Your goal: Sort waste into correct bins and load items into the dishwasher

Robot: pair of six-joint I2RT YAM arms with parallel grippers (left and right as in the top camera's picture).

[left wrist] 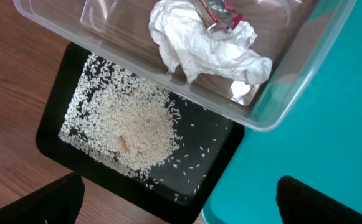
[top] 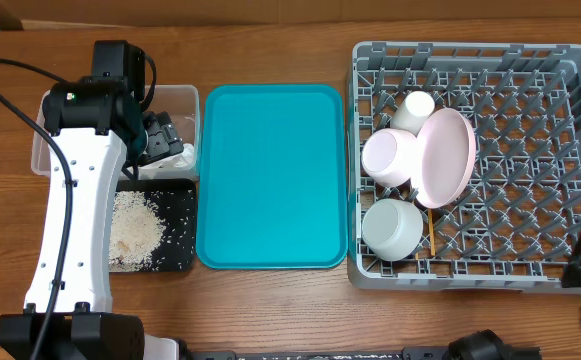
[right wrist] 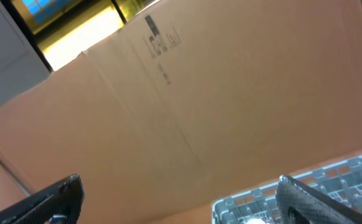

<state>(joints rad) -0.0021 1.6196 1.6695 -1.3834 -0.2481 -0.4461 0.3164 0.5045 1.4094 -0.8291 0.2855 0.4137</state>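
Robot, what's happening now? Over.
Left gripper, right gripper open, empty. Napkin and wrapper in clear tub, rice in black tray. Dishes in dish rack. Nothing blocking.

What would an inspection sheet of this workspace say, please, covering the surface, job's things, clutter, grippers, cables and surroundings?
Surface: wooden table; teal tray lies between the bins and the rack, with nothing on it.
Job's things: clear tub holds the napkin and red wrapper; rice lies in the black tray; the rack holds the pink plate, pink bowl, white cup, white bowl and a chopstick.
Clutter: nothing seen.
Grippers: left gripper open above the bins, holding nothing; right gripper open, holding nothing, by the rack's right edge.
Cables: black cable loops over the table's left side.
Surroundings: brown cardboard panel beyond the rack.
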